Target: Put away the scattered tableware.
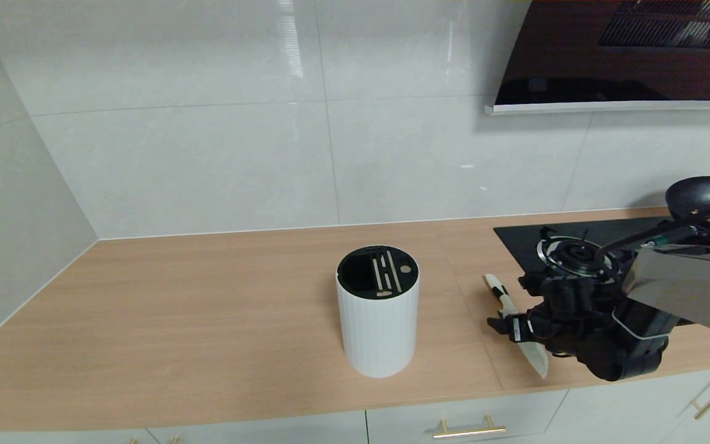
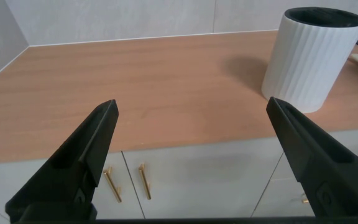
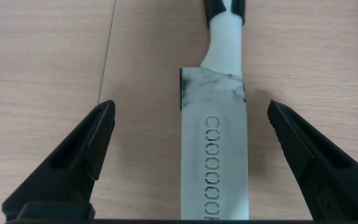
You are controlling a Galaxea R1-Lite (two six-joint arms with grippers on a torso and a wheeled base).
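Observation:
A white knife [image 1: 517, 330] with a black-and-white handle lies flat on the wooden counter, right of a white ribbed holder [image 1: 378, 320] with a black slotted top. My right gripper [image 1: 511, 308] hangs open just over the knife. In the right wrist view the blade [image 3: 213, 143] runs between the spread fingers of the right gripper [image 3: 191, 113], near where blade meets handle. My left gripper [image 2: 191, 104] is open and holds nothing, out in front of the counter's front edge, with the holder [image 2: 312, 56] further along.
A black hob with a burner [image 1: 577, 254] sits at the counter's right end, a dark pan at its back right and a range hood [image 1: 620, 55] overhead. Drawer fronts with brass handles [image 2: 145, 180] run below the counter. Bare wood [image 1: 195, 308] stretches left of the holder.

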